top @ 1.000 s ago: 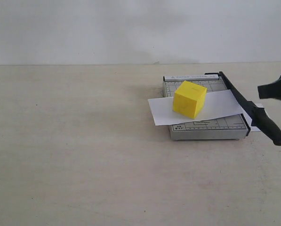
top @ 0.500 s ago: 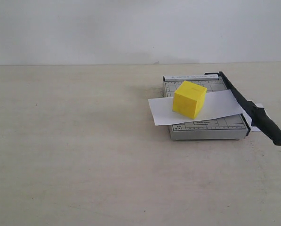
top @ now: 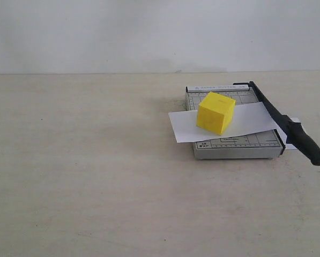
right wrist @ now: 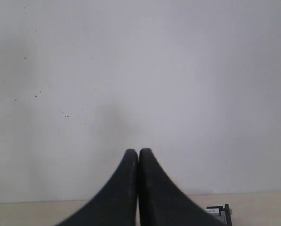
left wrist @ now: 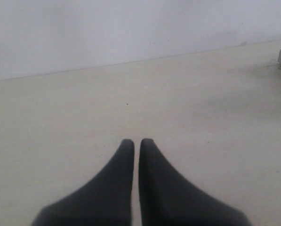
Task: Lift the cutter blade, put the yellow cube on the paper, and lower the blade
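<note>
Now closed, empty, left end effector (left wrist: 136,141), right end effector (right wrist: 138,151)

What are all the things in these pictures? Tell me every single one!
yellow cube: one, bright yellow, sitting on the paper.
paper: two, white, one lying across the cutter base up to the blade, a smaller one to the right of the blade.
cutter base: one, grey with grid lines, on the table.
cutter blade: one, black, lowered along the base's edge.
table: one, pale beige, under everything.
wall: one, white, behind the table.
left gripper: one, black, shut and empty, over bare table.
right gripper: one, black, shut and empty, facing the wall.
</note>
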